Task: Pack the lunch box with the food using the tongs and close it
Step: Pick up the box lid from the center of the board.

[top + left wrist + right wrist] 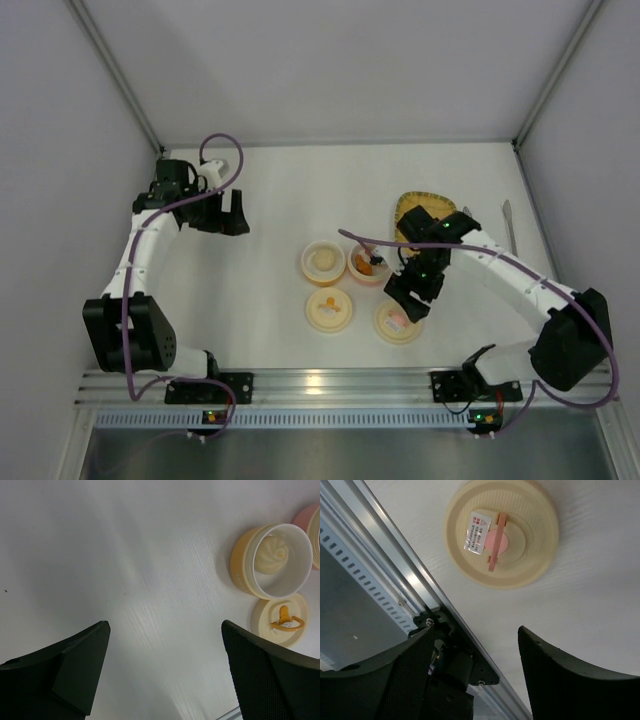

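White table [270,200] bears a pink-handled cream lid [501,532]; left tool [165,630] and right tool [476,635] gape empty

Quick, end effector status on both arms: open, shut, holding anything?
Left end effector: open, empty.
Right end effector: open, empty, near a cream lid.

A flat yellow ribbed tray [418,203] lay near the far right corner of the white surface [290,190] — only its far end showing. A slotted aluminium rail [330,382] ran along the near edge.
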Robot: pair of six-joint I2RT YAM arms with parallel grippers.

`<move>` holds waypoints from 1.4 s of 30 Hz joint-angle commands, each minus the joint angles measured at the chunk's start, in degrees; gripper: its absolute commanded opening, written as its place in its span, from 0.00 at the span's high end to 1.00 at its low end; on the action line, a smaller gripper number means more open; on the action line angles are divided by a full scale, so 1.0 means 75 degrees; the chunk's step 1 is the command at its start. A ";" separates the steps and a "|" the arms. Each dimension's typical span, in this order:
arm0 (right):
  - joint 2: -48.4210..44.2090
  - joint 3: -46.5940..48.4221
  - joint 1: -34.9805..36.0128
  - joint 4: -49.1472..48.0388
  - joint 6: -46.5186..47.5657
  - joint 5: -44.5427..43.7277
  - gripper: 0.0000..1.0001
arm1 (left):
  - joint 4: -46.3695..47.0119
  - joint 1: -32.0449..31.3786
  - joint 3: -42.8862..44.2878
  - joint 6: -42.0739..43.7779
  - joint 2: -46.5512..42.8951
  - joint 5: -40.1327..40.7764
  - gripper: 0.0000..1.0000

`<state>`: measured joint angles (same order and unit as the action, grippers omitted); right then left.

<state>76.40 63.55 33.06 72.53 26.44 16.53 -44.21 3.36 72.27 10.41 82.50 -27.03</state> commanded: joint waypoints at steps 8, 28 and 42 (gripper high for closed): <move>0.1180 0.0034 0.0853 -0.1081 -0.0689 -0.0670 0.40 | 0.0082 0.0021 -0.0144 0.0018 -0.0137 0.0100 0.02; 0.2341 -0.0399 0.1358 -0.1913 -0.0935 -0.1220 0.65 | 0.0281 0.0021 -0.0249 0.0135 0.0016 0.0182 0.02; 0.0691 0.0057 0.1381 -0.1001 0.0224 -0.1184 1.00 | 0.0234 0.0010 -0.0144 0.0064 -0.0054 0.0076 0.02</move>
<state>87.09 59.99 42.00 61.52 24.05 8.40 -43.72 3.36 70.61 10.63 82.78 -25.69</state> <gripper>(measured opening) 0.022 0.983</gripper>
